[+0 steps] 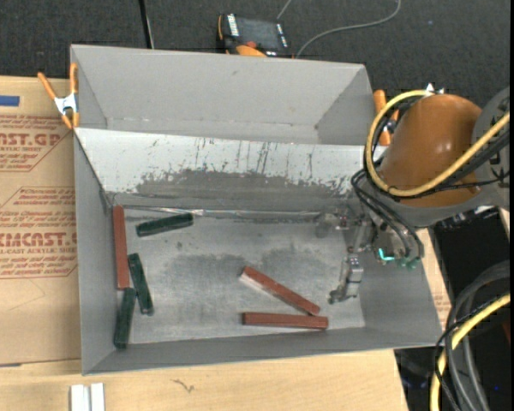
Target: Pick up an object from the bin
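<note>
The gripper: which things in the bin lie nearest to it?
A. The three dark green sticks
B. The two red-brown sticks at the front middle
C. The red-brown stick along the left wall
B: the gripper is over the right part of the bin, close to the right ends of the slanted red-brown stick and the level red-brown stick, while the dark green sticks lie far to the left.

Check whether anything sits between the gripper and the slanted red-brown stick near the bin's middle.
Nothing visible does. The gripper is just right of the slanted red-brown stick, with only bare bin floor between. The other red-brown stick lies below that gap, not in it.
</note>
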Controlling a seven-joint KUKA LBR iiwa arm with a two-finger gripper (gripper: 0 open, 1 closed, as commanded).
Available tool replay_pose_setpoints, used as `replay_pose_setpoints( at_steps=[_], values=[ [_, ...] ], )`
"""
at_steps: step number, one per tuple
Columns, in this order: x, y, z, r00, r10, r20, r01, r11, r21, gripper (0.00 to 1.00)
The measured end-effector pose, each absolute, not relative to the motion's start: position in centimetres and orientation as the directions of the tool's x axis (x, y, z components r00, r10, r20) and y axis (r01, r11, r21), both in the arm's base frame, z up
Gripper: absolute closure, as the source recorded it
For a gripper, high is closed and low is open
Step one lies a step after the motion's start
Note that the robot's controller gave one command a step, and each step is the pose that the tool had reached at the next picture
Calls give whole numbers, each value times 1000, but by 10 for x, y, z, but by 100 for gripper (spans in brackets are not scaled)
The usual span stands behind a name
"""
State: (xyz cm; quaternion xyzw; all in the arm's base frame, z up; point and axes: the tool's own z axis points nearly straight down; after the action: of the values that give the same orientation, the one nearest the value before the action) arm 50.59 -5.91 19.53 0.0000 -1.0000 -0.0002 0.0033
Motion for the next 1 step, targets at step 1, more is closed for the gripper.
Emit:
replay_pose_setpoints(
  at_steps=[1],
  values=[
    [505, -44, 66, -1000, -1, 6, -1, 1000, 0, 0]
  ],
)
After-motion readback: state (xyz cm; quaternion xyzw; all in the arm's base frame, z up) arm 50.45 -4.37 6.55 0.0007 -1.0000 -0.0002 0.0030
